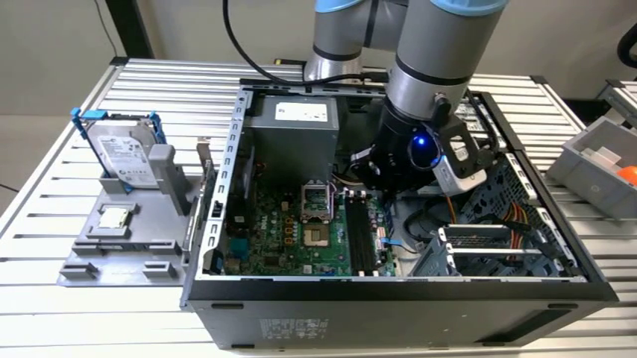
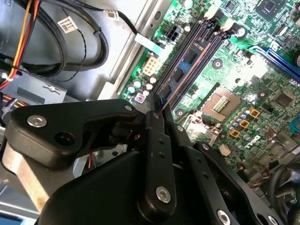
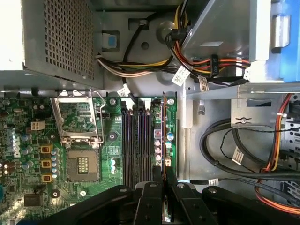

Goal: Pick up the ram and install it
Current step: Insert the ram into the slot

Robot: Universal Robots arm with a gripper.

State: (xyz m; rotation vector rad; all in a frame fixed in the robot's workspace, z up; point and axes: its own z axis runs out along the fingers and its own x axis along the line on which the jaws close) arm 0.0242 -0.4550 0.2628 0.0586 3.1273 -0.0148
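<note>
the gripper [image 3: 164, 199] is closed on the ram [image 3: 164, 136], which stands on edge over the outermost memory slot of the motherboard [image 3: 112, 154], beside the empty dark slots [image 3: 136, 140]. in the second wrist view the ram [image 2: 187, 70] runs along those slots. exterior view: open computer case [image 1: 398, 291] on the desk [image 1: 60, 186], hard drive [image 1: 124, 153] apart.

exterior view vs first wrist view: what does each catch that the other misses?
Exterior view alone: the hard drive in its blue frame and a small silver chip on the grey stand outside the case. First wrist view alone: the ram edge-on at the slots, running down between the gripper fingers. Both: the empty processor socket and memory slots.
</note>
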